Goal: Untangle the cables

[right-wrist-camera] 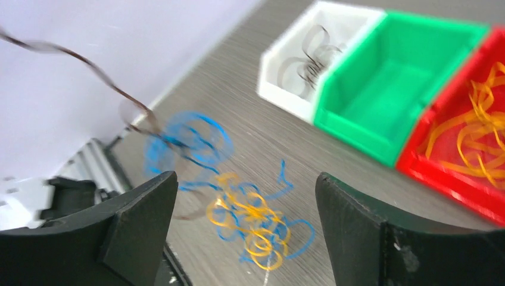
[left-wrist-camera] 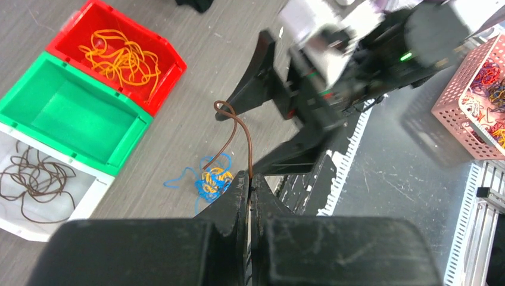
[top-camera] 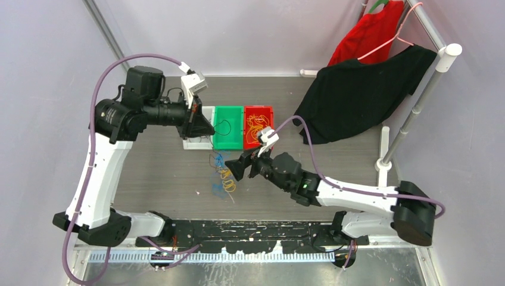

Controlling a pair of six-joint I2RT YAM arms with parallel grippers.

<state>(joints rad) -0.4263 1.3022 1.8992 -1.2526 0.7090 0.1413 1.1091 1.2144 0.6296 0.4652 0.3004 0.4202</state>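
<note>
Pinching a brown strand (left-wrist-camera: pixel 235 128), left pincer (left-wrist-camera: pixel 250 185), right pincer (right-wrist-camera: pixel 244 179) wide above blue-orange tangle (right-wrist-camera: pixel 250 220)

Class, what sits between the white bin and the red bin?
The green bin, flanked by the white bin and red bin; clearest in the left wrist view.

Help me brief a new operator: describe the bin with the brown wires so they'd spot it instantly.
On the grey table sits a row of three small bins. The white bin is the end one, beside the green bin, with the red bin beyond. Alone among them it holds dark brown cables.
</note>
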